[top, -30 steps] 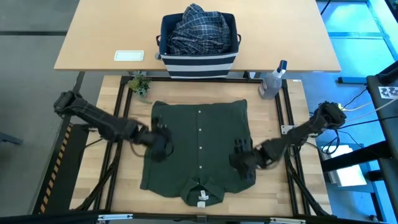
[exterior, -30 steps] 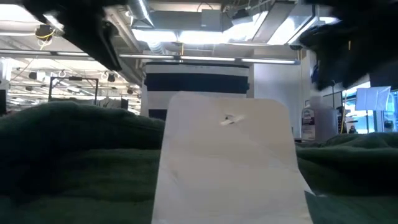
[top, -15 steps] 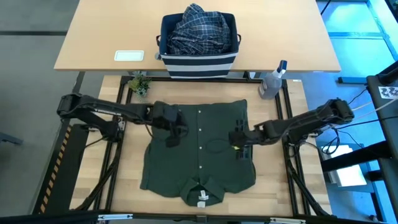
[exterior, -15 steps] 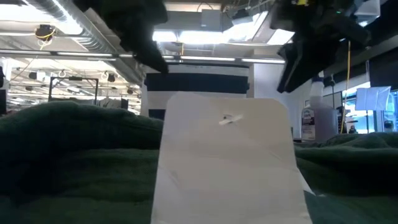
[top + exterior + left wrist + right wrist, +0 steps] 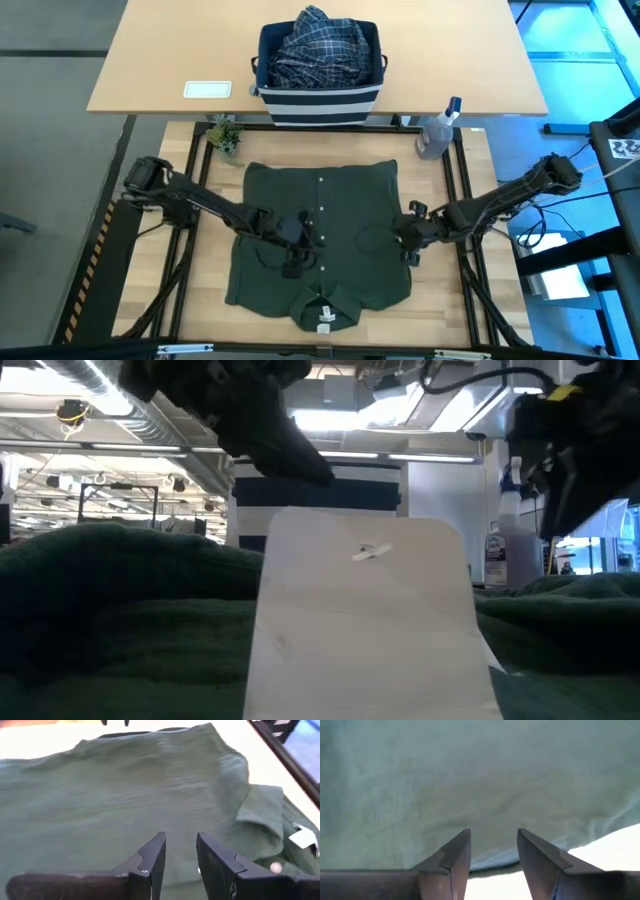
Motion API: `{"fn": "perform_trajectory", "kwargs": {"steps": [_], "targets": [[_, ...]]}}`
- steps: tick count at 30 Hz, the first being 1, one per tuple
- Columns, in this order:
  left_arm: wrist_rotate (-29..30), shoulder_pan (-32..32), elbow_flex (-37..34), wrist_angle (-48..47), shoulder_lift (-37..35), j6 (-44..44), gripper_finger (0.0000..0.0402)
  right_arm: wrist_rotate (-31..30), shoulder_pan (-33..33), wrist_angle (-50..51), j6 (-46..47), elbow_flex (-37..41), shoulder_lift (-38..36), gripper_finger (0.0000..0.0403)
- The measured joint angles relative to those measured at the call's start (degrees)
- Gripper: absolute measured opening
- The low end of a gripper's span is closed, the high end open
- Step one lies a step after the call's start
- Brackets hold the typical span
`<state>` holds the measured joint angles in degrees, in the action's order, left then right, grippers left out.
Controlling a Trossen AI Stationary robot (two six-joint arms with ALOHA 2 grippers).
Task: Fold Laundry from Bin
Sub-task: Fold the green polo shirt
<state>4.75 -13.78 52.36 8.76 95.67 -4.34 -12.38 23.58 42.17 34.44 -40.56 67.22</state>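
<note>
I see the green shirt point(image 5: 322, 240) lying flat and spread on the lower desk point(image 5: 205, 290), collar toward 6 o'clock and button line running up the middle. From the low view its folds fill the foreground around a white tag point(image 5: 365, 620).

My left gripper point(image 5: 300, 243) sits over the shirt just left of the button line, slightly toward 7 o'clock from the garment's centre. In the left wrist view its fingers point(image 5: 150, 862) stand apart with a narrow gap and nothing between them; the cloth lies beyond, with the collar and a white label in sight.

My right gripper point(image 5: 411, 233) hangs at the shirt's edge at about 3 o'clock. Its fingers point(image 5: 455, 855) are likewise parted with green cloth beyond them and no fabric caught between.

The bin point(image 5: 319, 95) stands on the upper desk point(image 5: 160, 60) at 12 o'clock, holding the plaid shirt point(image 5: 318, 45) heaped above its rim. A spray bottle point(image 5: 438, 130) stands at about 2 o'clock of the green shirt, and a small plant point(image 5: 226, 135) at about 10 o'clock. A white card point(image 5: 208, 89) lies left of the bin.
</note>
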Motion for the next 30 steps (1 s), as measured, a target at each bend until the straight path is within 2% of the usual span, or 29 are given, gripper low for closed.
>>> {"fn": "perform_trajectory", "kwargs": {"steps": [6, 12, 23, 27, 30], "targets": [[-2.9, -2.5, 0.0, 6.3, 5.0, -0.9, 0.0105, -0.7, 4.5, -0.2, 4.2, 0.0, 0.0, 0.0159], [-2.8, -4.0, 0.0, 1.2, 7.0, -4.9, 0.0105, -2.1, 6.1, -0.1, 5.6, 0.0, 0.1, 0.0159], [-7.5, -7.9, 0.4, -24.9, 6.8, -15.3, 0.0105, -3.6, 6.0, 0.0, 3.4, 0.0, 0.1, 0.0159], [-7.3, -9.1, 0.5, -37.2, 5.3, -18.0, 0.0105, -5.7, 6.0, 0.1, 2.3, 0.0, 0.1, 0.0159], [-4.8, -9.7, 0.3, -46.1, 3.4, -19.1, 0.0105, -8.1, 6.0, 0.3, 1.2, 0.0, 0.1, 0.0159]]}}
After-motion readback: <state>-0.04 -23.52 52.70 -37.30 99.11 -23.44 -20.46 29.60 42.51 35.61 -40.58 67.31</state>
